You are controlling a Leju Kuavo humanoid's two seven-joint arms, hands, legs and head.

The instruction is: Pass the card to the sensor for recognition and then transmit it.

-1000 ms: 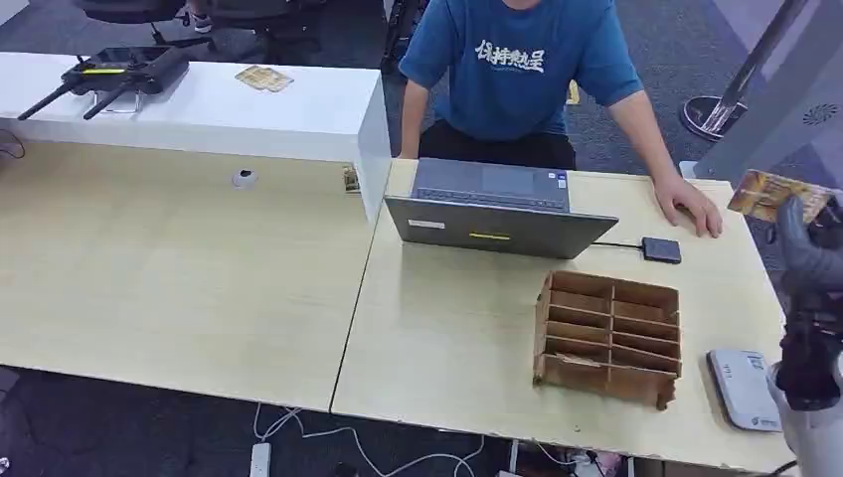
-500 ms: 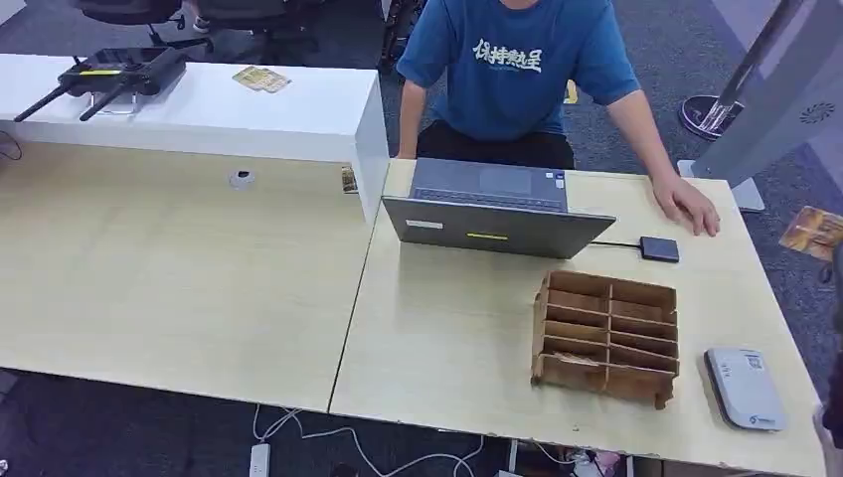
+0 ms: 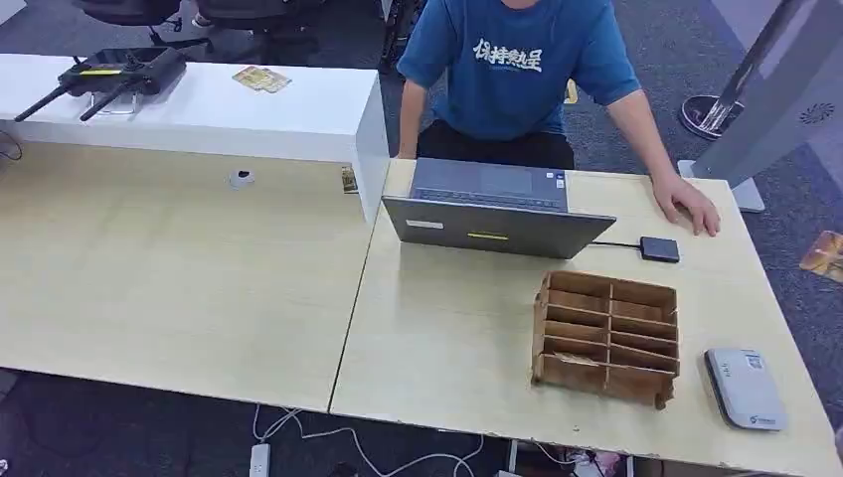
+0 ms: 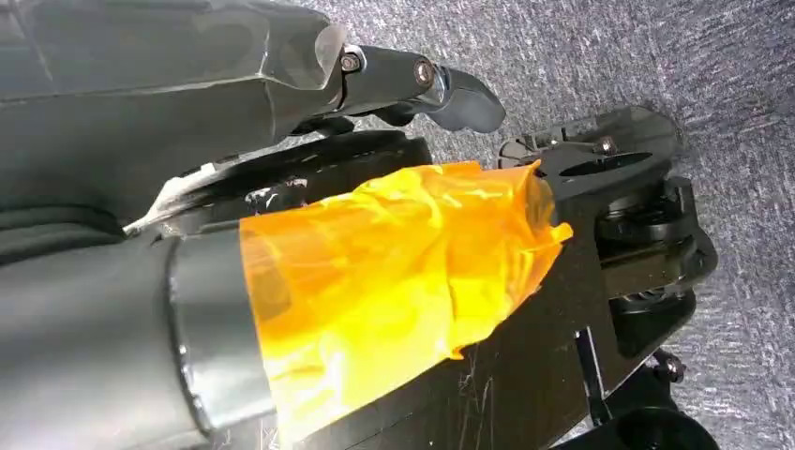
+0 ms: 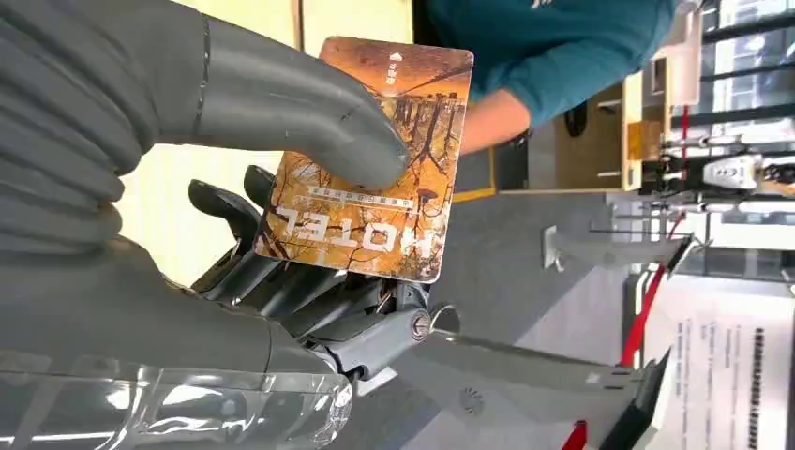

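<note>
One card [image 5: 370, 155] so far, pinched between thumb and fingers of the right hand [image 5: 234, 178], off past the table's [image 3: 447, 338] right edge. Sensor [image 3: 745, 388] hasn't been tapped yet, so scan and handover both remain. Left hand [image 4: 281, 141]: open and empty.

Pale wooden desks [image 3: 179, 268] on grey carpet [image 3: 686, 60].
</note>
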